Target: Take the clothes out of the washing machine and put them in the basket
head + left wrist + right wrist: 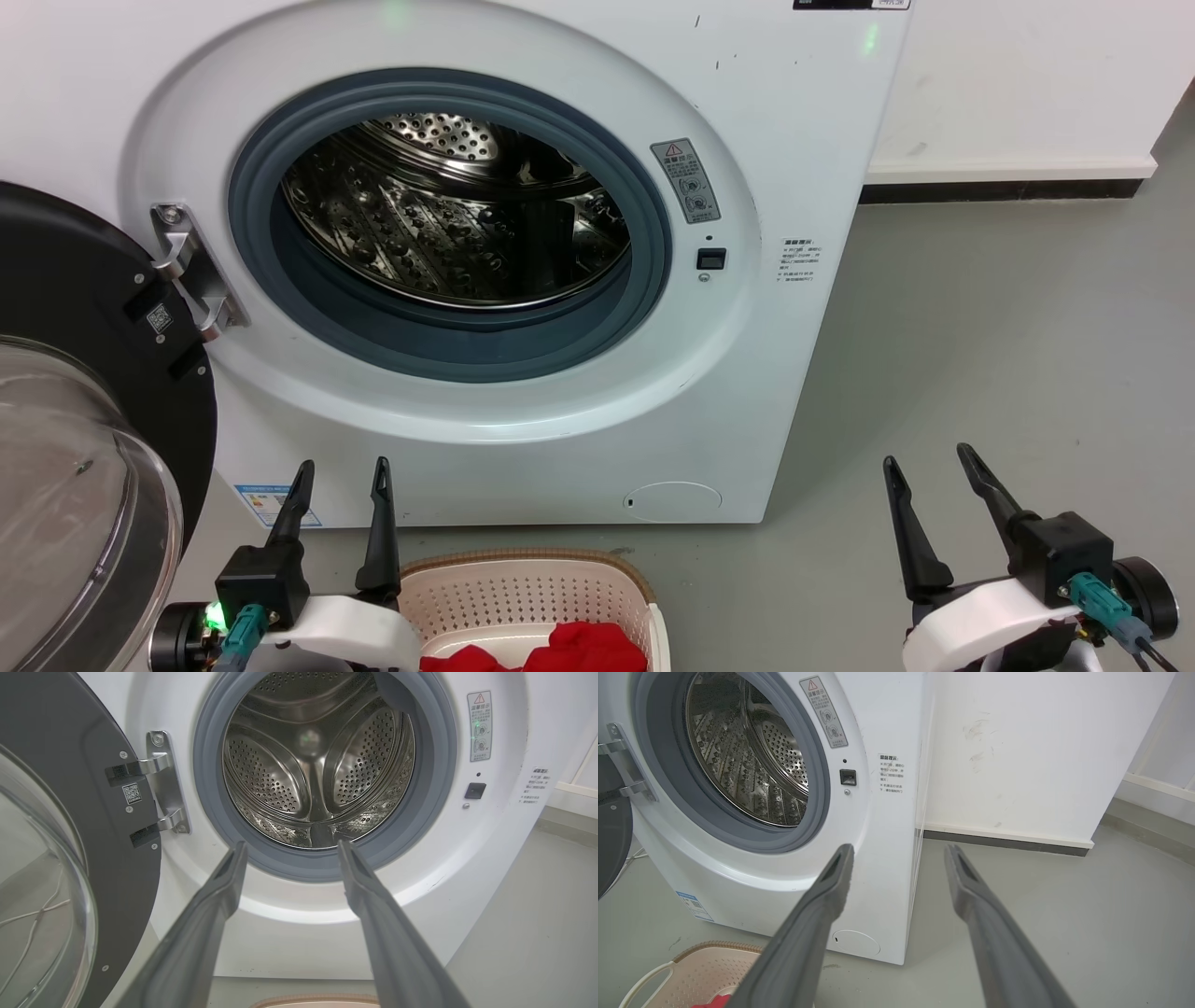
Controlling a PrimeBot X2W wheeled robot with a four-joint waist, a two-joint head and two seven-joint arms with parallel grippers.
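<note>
Clothes (569,647) lie red in the basket (523,563), just in front of the washing machine (803,112), whose drum (448,233) looks empty. The left gripper (341,465) and the right gripper (926,455) are spread wide, the 2 holding nothing. It would be wise to check the drum's hidden lower front before stopping.

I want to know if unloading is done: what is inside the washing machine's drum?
The washing machine's drum shows bare perforated steel walls, ribs and back. The grey ring covers the nearest strip of drum floor, so that part cannot be checked.
</note>
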